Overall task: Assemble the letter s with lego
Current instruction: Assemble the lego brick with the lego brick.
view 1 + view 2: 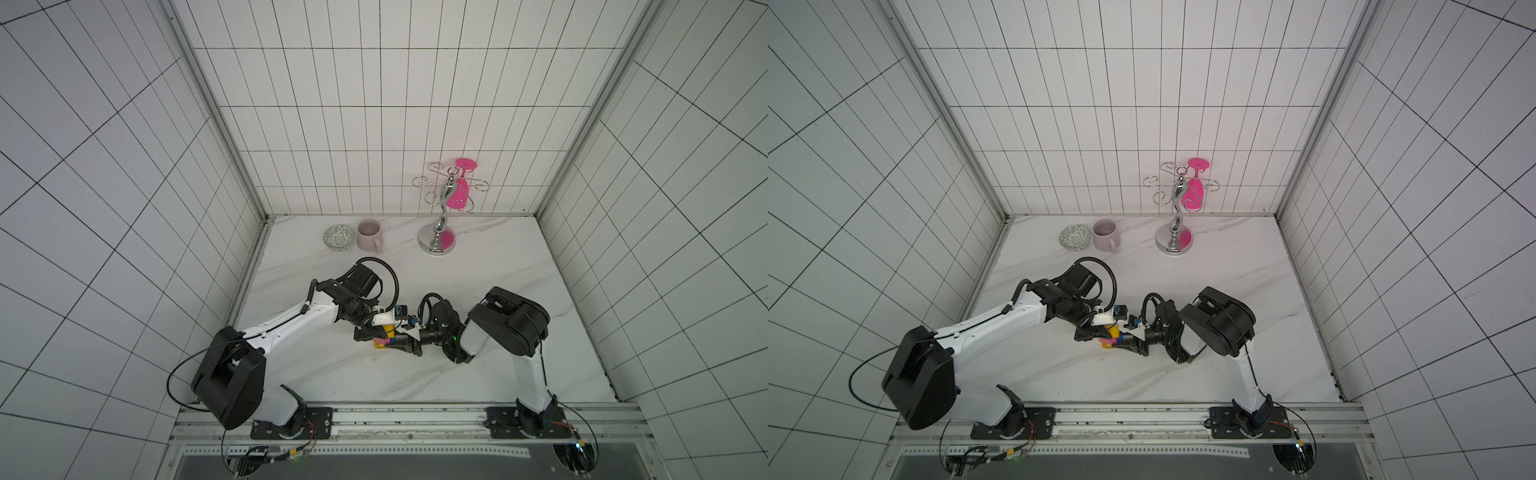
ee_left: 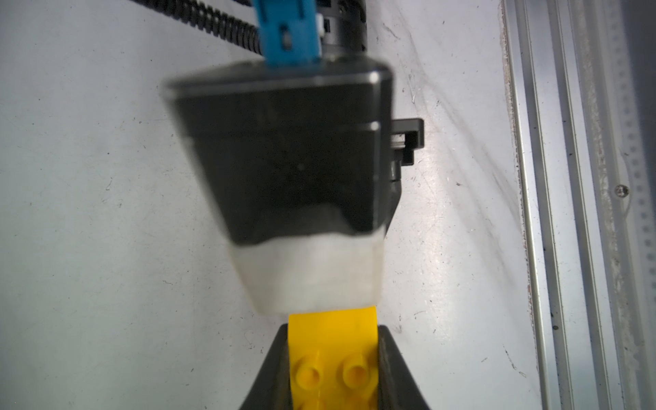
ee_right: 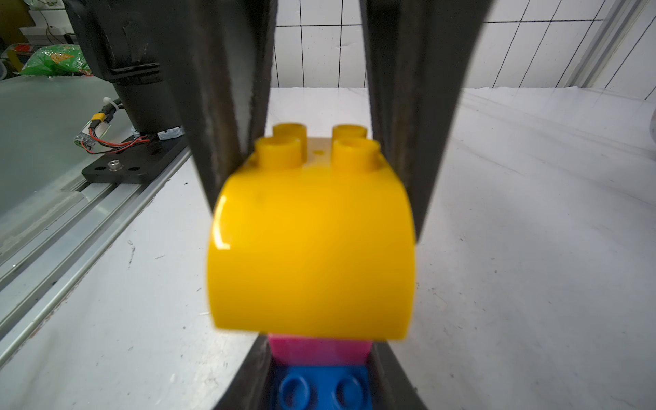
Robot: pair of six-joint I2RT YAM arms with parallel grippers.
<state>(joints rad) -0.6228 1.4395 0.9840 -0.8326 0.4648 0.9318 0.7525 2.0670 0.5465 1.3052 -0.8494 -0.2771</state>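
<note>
Both grippers meet over the middle of the marble table. My left gripper [image 2: 332, 332] is shut on a yellow lego brick [image 2: 332, 355] with a rounded end and studs. The right wrist view shows that yellow brick [image 3: 312, 248] between the left fingers [image 3: 227, 124], butted against a pink brick [image 3: 319, 349]. My right gripper [image 3: 319, 355] is shut on the pink brick and a blue brick [image 3: 321, 387] joined to it. In both top views the cluster shows as yellow [image 1: 389, 330] [image 1: 1113, 331], with pink and a second yellow piece [image 1: 379, 343] at its front-left end.
At the back of the table stand a green patterned bowl [image 1: 339, 237], a pink mug [image 1: 370, 235] and a chrome rack [image 1: 437, 237] with a pink glass [image 1: 459, 191] hanging from it. A metal rail [image 1: 395, 415] runs along the front edge. Tiled walls close three sides.
</note>
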